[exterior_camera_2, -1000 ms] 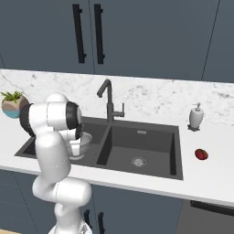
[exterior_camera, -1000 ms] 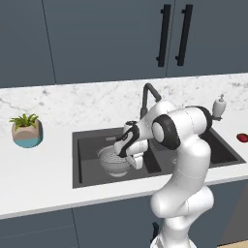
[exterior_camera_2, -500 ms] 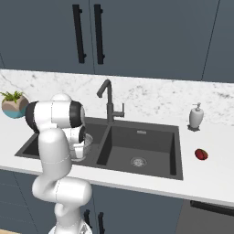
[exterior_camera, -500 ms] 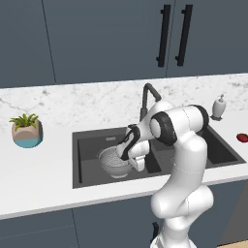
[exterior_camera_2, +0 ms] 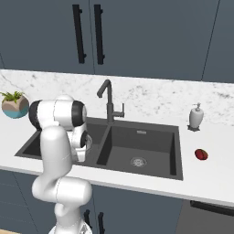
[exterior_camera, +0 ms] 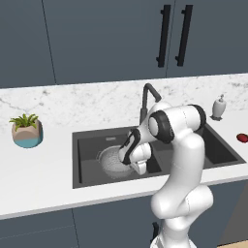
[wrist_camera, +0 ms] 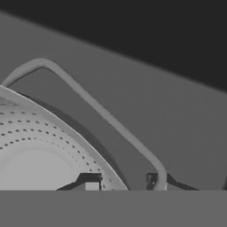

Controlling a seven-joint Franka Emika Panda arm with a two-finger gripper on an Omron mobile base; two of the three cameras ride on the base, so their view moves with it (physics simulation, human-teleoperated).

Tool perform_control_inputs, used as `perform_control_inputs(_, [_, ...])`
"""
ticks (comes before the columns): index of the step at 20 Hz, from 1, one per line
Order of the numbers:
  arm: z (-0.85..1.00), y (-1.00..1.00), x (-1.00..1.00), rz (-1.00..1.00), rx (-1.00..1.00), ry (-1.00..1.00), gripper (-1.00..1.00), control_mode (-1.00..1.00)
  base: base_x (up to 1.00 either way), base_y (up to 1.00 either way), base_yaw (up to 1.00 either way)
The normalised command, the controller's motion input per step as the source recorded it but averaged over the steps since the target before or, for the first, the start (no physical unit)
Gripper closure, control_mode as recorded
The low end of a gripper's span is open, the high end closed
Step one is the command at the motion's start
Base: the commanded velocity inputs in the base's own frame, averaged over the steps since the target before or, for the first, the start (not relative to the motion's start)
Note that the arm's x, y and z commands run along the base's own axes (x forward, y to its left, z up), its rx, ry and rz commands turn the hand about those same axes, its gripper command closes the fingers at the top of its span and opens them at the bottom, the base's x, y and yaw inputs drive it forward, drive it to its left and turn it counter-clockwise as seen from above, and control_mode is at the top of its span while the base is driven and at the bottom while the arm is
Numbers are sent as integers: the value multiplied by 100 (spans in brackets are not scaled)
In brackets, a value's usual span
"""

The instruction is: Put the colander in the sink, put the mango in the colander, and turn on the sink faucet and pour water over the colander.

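Marble counter [exterior_camera: 43, 169] surrounds the sink [exterior_camera: 87, 167]; the colander [exterior_camera: 112, 162] sits in its left basin, ready for fruit. Gripper [wrist_camera: 122, 179] fingers straddle the colander's rim and handle, slightly parted, seemingly letting go. The mango [exterior_camera_2: 200, 154] waits far right.

My left base view looks forward and down from behind the arm, which fills the lower right of the frame. My right base view looks the same way, with the arm at lower left. Both share the sink [exterior_camera: 92, 145] [exterior_camera_2: 151, 146], the sink faucet [exterior_camera: 147, 99] [exterior_camera_2: 109, 103] and the white surface [exterior_camera: 38, 174] [exterior_camera_2: 215, 169]. My hand view sits very near the colander [wrist_camera: 40, 146], in its lower left.
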Motion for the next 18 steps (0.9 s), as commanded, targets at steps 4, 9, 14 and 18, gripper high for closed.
perform_control_inputs(4, [-4, 10, 14, 0, 0, -1, -100, -100, 0, 0, 0])
perform_control_inputs(9, [25, 0, 5, 0, 0, -2, -100, -100, 0, 0, 0])
perform_control_inputs(14, [50, 0, -9, 0, 0, -1, -100, -100, 0, 0, 0])
perform_control_inputs(18, [65, -5, -46, 10, 0, 0, -100, -100, 0, 0, 0])
